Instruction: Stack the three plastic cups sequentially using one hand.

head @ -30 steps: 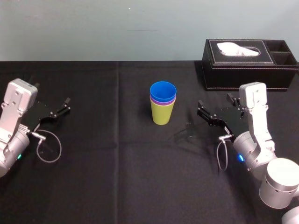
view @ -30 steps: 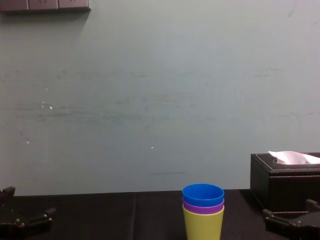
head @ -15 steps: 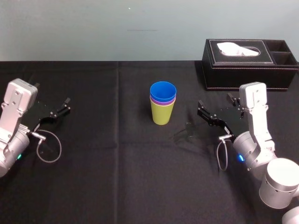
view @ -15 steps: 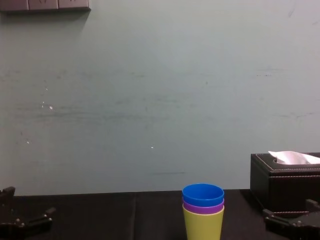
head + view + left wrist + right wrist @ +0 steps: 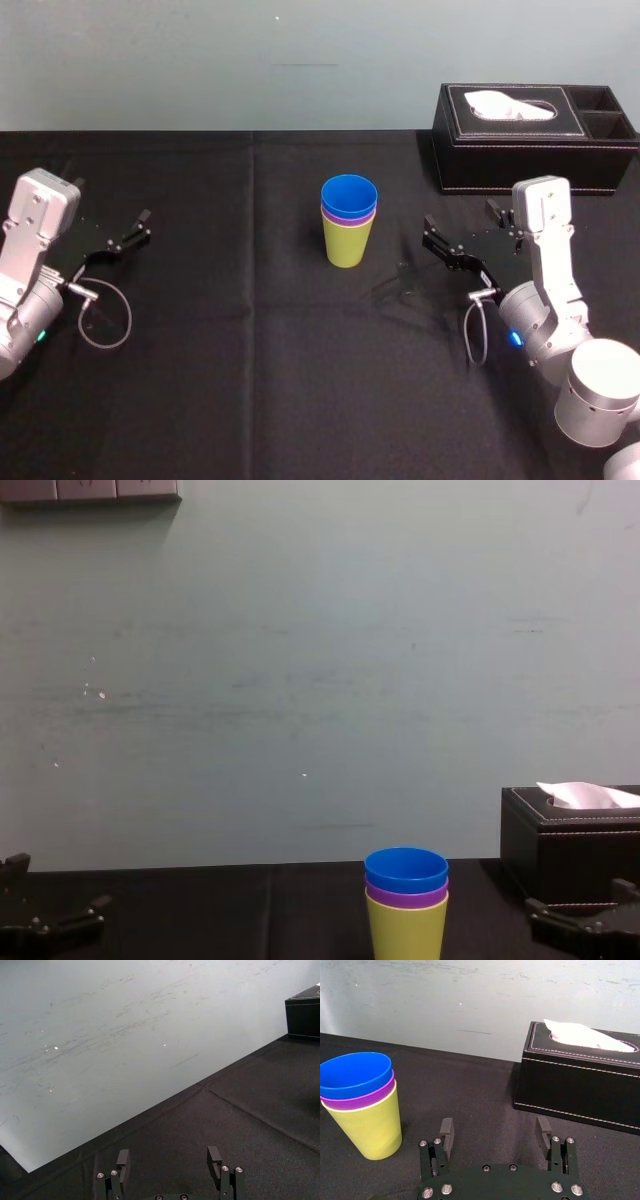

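The three plastic cups stand nested upright in the middle of the black table: the blue cup sits in the purple cup, which sits in the yellow-green cup. From the right wrist the stack is off to one side, apart from the fingers. My right gripper rests to the right of the stack, open, nothing between its fingers. My left gripper lies far to the left, open and empty.
A black tissue box with white tissue stands at the back right, behind the right gripper. A black cloth covers the table. A pale wall runs behind it.
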`<state>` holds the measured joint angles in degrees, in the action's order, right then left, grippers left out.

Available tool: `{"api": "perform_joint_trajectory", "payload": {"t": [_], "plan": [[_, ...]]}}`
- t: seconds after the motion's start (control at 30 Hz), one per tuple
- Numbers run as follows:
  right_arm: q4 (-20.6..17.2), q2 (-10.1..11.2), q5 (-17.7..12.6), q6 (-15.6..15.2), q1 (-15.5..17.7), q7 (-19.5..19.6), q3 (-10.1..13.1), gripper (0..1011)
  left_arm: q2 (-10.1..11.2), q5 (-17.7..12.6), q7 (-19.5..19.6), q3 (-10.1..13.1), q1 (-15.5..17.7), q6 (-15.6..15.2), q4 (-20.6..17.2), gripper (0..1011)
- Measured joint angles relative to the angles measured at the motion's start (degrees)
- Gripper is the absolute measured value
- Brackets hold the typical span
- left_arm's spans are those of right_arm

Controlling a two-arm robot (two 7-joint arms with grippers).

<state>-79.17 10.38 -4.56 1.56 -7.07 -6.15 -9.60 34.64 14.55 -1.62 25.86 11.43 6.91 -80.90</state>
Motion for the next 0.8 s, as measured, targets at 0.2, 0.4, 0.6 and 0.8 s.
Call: {"api": "perform_joint_trajectory", "payload": {"t": [0.2,0.4,0.6,0.8], "plan": [[0.0,0.0,0.0,0.0,0.0,0.0,0.0,1003,0.0,0.0,0.0,0.0,0.0,0.0,0.0,1011],[0.0,0.0,0.0,0.0,0.0,0.0,0.0,1003,0.0,0.0,0.0,0.0,0.0,0.0,0.0,1011],[0.0,0.0,0.0,0.0,0.0,0.0,0.0,1003,0.0,0.0,0.0,0.0,0.0,0.0,0.0,1011],[0.0,0.0,0.0,0.0,0.0,0.0,0.0,1003,0.0,0.0,0.0,0.0,0.0,0.0,0.0,1011]]}}
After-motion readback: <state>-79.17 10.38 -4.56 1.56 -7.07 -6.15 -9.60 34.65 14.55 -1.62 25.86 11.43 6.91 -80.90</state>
